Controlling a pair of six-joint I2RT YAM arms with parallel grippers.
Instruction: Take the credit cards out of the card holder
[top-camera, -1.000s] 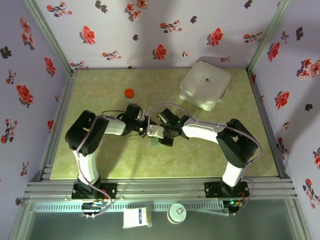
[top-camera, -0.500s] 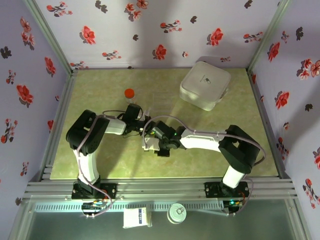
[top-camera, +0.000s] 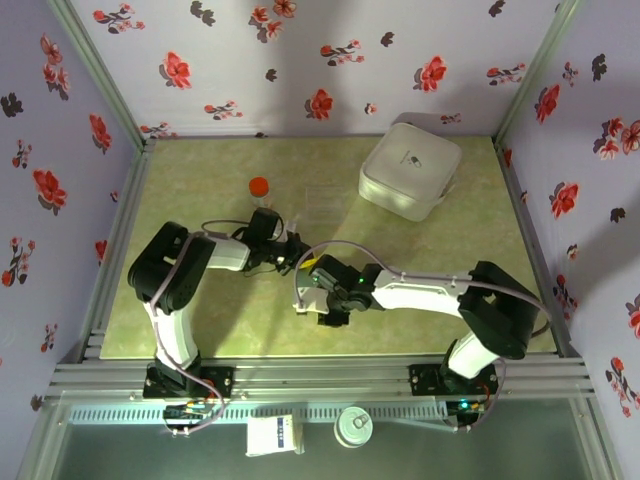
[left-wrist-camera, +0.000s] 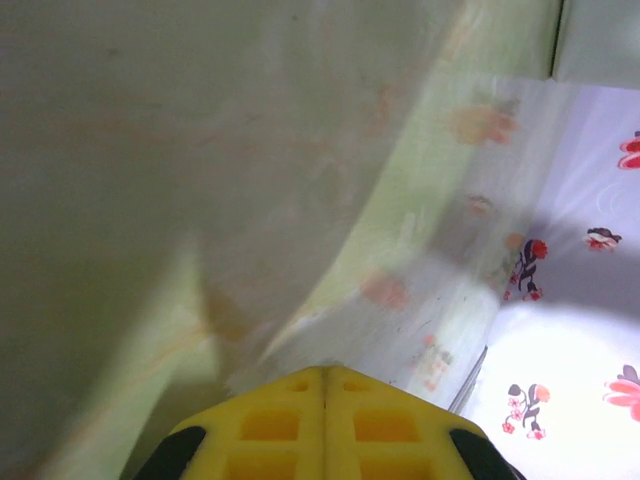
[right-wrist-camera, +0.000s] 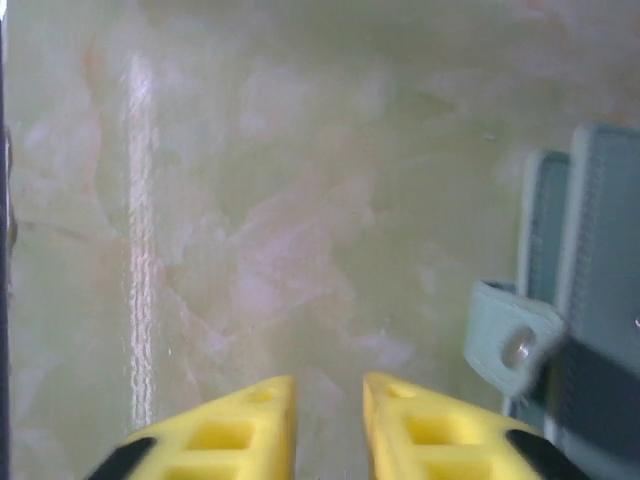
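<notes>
Right end effector (right-wrist-camera: 328, 400), jaws slightly parted and empty, hovers over bare surface (right-wrist-camera: 250, 200) beside the grey-blue card holder (right-wrist-camera: 590, 300), probably lining up for its credit cards; left end effector (left-wrist-camera: 325, 415) is clenched, gripping nothing visible.

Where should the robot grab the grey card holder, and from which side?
Probably by its little snap tab, coming from the left of the card holder in the right wrist view. The tab sticks out past the flat panels, so it looks thin and free enough for the right gripper to pinch.
</notes>
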